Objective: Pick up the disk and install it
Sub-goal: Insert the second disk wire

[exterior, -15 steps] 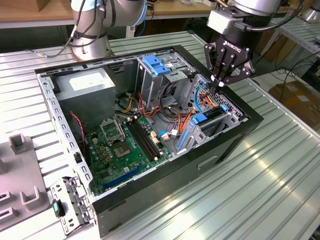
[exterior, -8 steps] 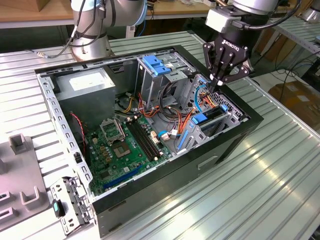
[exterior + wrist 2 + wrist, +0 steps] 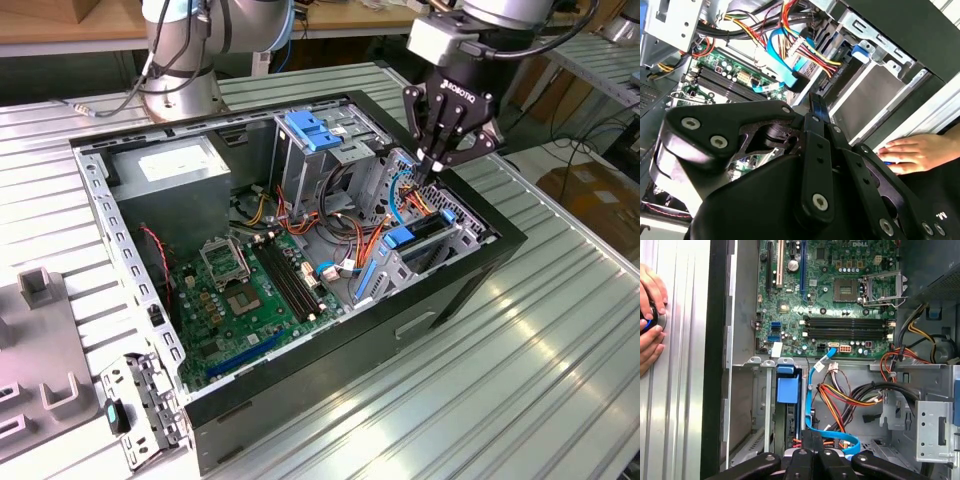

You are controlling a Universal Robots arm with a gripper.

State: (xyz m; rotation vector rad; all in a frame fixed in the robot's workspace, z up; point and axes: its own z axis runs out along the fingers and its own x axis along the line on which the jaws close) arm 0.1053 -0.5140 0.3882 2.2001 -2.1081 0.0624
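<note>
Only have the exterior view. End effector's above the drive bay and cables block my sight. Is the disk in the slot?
Observer: The first wrist view looks straight into the bay. The disk sits edge-on in the slot with its blue carrier end facing the camera.
Operator: End effector holding anything?
Observer: Nothing that I can see. In both wrist views the end effector has its fingertips together, close to the blue data cable.
Operator: Anyone near the case?
Observer: Yes. A person's hand rests on the table just outside the black case wall, beside the bay.
</note>
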